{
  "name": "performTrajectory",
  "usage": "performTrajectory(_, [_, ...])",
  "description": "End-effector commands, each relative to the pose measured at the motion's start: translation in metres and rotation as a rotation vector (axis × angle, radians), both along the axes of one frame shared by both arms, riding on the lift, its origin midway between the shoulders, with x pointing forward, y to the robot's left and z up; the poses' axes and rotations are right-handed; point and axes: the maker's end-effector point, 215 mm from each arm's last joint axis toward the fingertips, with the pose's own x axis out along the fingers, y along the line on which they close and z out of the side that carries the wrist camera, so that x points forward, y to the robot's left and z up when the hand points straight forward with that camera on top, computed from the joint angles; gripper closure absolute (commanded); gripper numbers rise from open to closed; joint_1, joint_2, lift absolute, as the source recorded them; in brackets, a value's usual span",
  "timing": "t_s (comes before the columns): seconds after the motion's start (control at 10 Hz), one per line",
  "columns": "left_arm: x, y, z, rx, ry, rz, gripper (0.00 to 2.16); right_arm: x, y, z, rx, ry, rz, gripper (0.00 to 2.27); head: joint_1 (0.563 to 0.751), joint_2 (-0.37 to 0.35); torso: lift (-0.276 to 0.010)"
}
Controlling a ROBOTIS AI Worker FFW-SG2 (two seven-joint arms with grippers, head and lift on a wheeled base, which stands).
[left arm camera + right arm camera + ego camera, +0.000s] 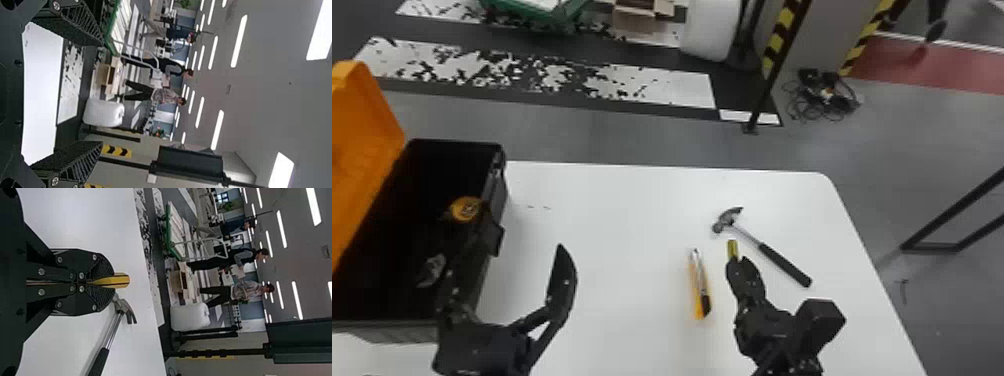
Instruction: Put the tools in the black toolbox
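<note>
Across a white tabletop, works with 2 grippers. Holds the left gripper wide apart and empty. Closes the right gripper tight on a yellow handle, end poking past the fingertips. Shows, left of the left gripper, a black toolbox, orange lid up, tape measure inside. Left of the right gripper, shows a knife; to its right and reaching beyond, a hammer. Far past both, shows a green cart.
</note>
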Motion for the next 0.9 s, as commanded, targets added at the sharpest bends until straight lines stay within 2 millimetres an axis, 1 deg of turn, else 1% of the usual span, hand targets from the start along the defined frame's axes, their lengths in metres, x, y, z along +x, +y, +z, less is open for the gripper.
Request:
performTrajectory(0.0, [-0.002, -0.013, 0.009, 0.0, -0.032, -0.071, 0.1, 0.001, 0.012, 0.016, 0.005, -0.054, 0.048, 1.48, 0.695, -0.178, -0.039])
performTrajectory(0.2, [-0.004, -0.036, 0.016, 0.002, -0.063, -0.2, 0.1, -0.002, 0.035, 0.049, -0.009, -0.166, 0.129, 1.48, 0.695, -0.188, -0.039])
performTrajectory(0.3, [-0.005, -0.047, 0.02, -0.005, -0.077, -0.264, 0.1, -0.007, 0.049, 0.063, -0.016, -0.219, 0.184, 1.48, 0.695, -0.193, -0.039])
performTrajectory(0.4, [-0.007, -0.06, 0.023, -0.005, -0.087, -0.338, 0.1, -0.011, 0.061, 0.073, -0.006, -0.251, 0.234, 1.48, 0.695, -0.192, -0.039])
performTrajectory(0.5, [-0.005, -0.072, 0.02, -0.008, -0.073, -0.404, 0.1, -0.014, 0.07, 0.081, 0.002, -0.281, 0.279, 1.48, 0.695, -0.189, -0.039])
performTrajectory(0.7, [0.002, -0.092, -0.007, -0.025, 0.041, -0.54, 0.12, -0.025, 0.091, 0.092, -0.006, -0.327, 0.38, 1.48, 0.695, -0.192, -0.039])
performTrajectory(0.8, [0.002, -0.101, -0.035, -0.038, 0.158, -0.628, 0.13, -0.031, 0.101, 0.096, -0.007, -0.347, 0.433, 1.48, 0.695, -0.192, -0.039])
